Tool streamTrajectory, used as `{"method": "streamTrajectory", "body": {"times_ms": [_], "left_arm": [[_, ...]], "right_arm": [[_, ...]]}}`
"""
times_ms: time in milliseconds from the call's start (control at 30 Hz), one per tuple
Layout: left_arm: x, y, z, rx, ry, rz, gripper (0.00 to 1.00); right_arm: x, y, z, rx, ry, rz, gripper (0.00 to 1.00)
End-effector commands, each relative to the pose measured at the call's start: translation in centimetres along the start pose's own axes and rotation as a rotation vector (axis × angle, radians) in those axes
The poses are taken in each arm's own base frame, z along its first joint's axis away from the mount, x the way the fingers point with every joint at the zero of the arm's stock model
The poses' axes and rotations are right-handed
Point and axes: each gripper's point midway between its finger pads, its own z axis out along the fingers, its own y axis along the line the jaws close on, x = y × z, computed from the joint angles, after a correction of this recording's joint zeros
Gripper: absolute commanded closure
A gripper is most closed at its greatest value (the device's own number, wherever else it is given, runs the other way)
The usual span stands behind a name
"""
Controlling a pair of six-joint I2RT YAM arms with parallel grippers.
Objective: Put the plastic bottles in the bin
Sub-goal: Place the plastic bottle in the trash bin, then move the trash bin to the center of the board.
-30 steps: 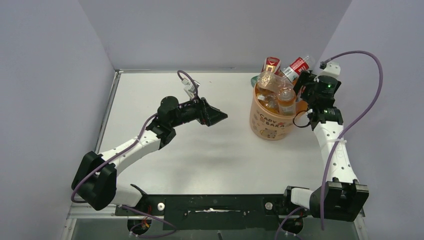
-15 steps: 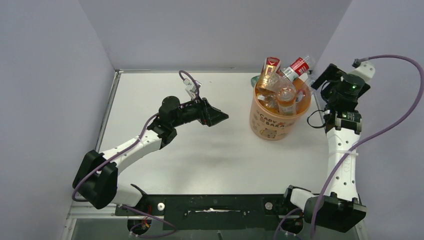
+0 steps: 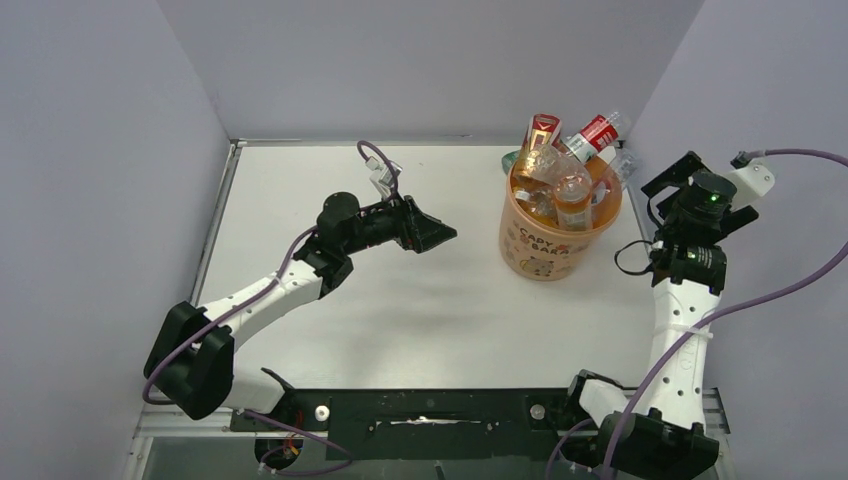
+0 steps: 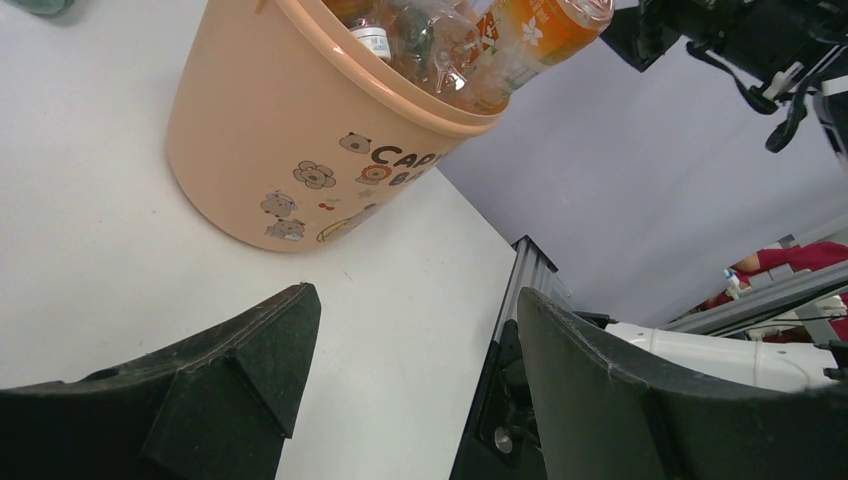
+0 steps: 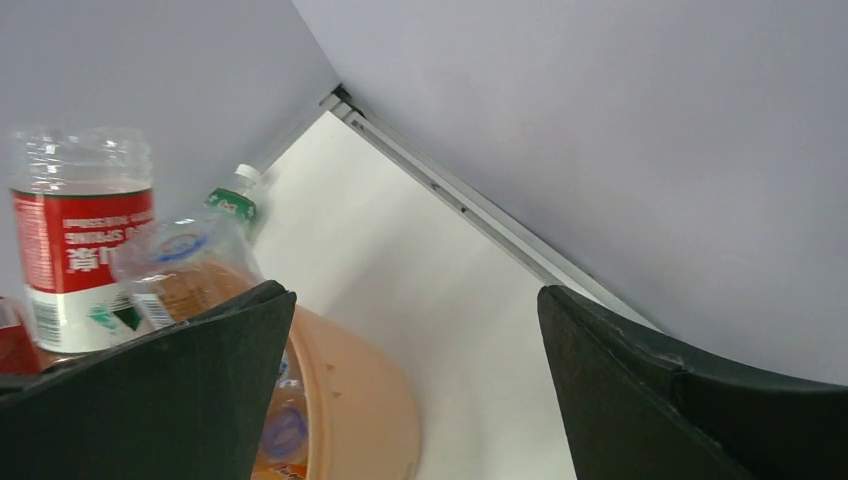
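The pale-orange bin (image 3: 545, 250) stands at the back right, full of plastic bottles. Two red-labelled bottles (image 3: 597, 131) stick out above the rim, and an orange bottle (image 3: 573, 205) lies on top. A green bottle (image 3: 508, 160) shows just behind the bin's left side. My right gripper (image 3: 665, 195) is open and empty, held in the air to the right of the bin. In the right wrist view (image 5: 412, 295) the bin's rim (image 5: 360, 400) and a red-labelled bottle (image 5: 80, 250) are at the left. My left gripper (image 3: 445, 235) is open and empty, left of the bin (image 4: 270, 130).
The back wall and the right wall stand close to the bin. A metal rail (image 5: 450, 200) runs along the table's back edge. The right arm's cable (image 3: 800, 270) loops out toward the right wall.
My right gripper has drawn back from over the bin's rim to the right, staying open. The left arm has not moved.
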Motion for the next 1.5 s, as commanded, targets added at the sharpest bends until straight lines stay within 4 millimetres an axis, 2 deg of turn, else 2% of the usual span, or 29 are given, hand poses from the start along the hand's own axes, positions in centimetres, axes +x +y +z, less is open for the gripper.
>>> {"method": "streamTrajectory", "body": {"times_ms": [0, 200, 400, 533, 767, 933, 1033, 1100, 1233, 1367, 1467], "left_arm": [[-2.3, -2.3, -0.7, 0.042, -0.066, 0.062, 0.28], [-2.3, -1.8, -1.3, 0.028, -0.073, 0.061, 0.28], [-2.3, -1.7, -1.6, 0.026, -0.074, 0.062, 0.28], [-2.2, -1.6, -1.7, 0.026, -0.074, 0.060, 0.28], [-2.2, -1.5, -1.6, 0.027, -0.075, 0.047, 0.28], [-2.2, -1.3, -1.9, 0.003, -0.075, 0.044, 0.28], [-2.7, 0.6, -2.6, -0.110, -0.083, 0.017, 0.29], [-3.2, 2.3, -3.6, -0.192, -0.098, -0.014, 0.29], [-3.6, 4.2, -5.6, -0.264, -0.120, -0.088, 0.30], [-2.7, 4.7, -6.5, -0.291, -0.114, -0.125, 0.30], [-1.9, 5.3, -6.8, -0.308, -0.109, -0.148, 0.30]], "right_arm": [[1.4, -1.7, 0.9, 0.048, 0.001, 0.075, 0.02], [4.4, -3.2, 2.0, 0.031, 0.053, 0.156, 0.02], [8.0, -5.2, 4.4, -0.060, 0.161, 0.301, 0.01], [9.8, -4.7, 5.4, -0.140, 0.191, 0.341, 0.01], [12.5, -2.7, 7.5, -0.274, 0.269, 0.400, 0.00], [15.1, 0.4, 7.8, -0.354, 0.343, 0.386, 0.00], [16.6, 2.5, 7.6, -0.403, 0.388, 0.384, 0.00], [17.5, 3.7, 7.3, -0.430, 0.408, 0.380, 0.00], [18.9, 5.6, 6.3, -0.461, 0.441, 0.366, 0.01], [18.2, 6.0, 5.9, -0.473, 0.423, 0.356, 0.00], [18.5, 7.1, 6.0, -0.507, 0.454, 0.356, 0.00]]}}
